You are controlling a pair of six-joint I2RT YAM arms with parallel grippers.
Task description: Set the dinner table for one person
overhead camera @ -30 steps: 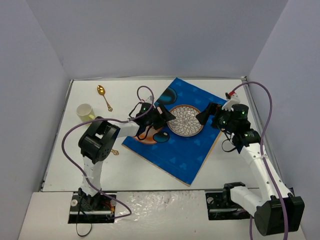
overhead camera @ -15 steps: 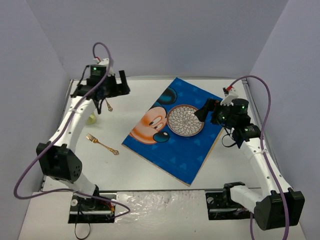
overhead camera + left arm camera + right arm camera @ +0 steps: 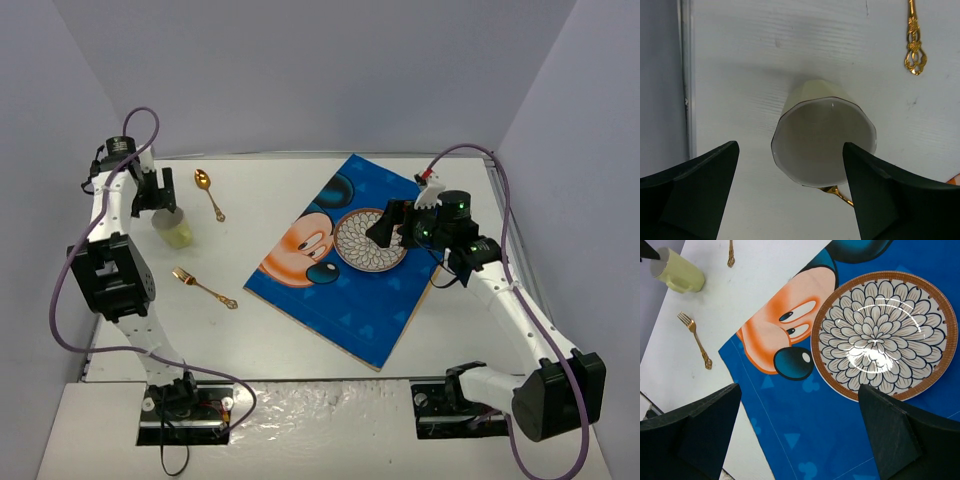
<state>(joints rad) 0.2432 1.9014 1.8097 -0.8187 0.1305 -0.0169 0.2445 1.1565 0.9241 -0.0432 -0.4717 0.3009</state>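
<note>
**Surface and room.** The matte-white rectangular dinner table with a thin grey rim (image 3: 270, 190) fills the cell from the arm bases to the back wall. Plain grey-lavender walls (image 3: 300, 70) stand on three sides. From left to right, the tabletop carries a gold spoon (image 3: 209, 192) at the back, a gold fork (image 3: 203, 288) nearer the front, and a blue cartoon-mouse placemat (image 3: 350, 295) laid at an angle.

**Containers.** A pale yellow faceted cup (image 3: 822, 145) stands at the left edge, near the spoon; its inside is empty. A round plate with a brown rim and a petal pattern (image 3: 885, 335) lies on the placemat and holds nothing.

**Arms.** The left gripper (image 3: 155, 200) points down over the cup, jaws spread wide to either side of the rim. Whether they touch it cannot be determined. The right gripper (image 3: 392, 228) hovers over the placemat at the plate's right edge, jaws spread, with nothing held between them.
</note>
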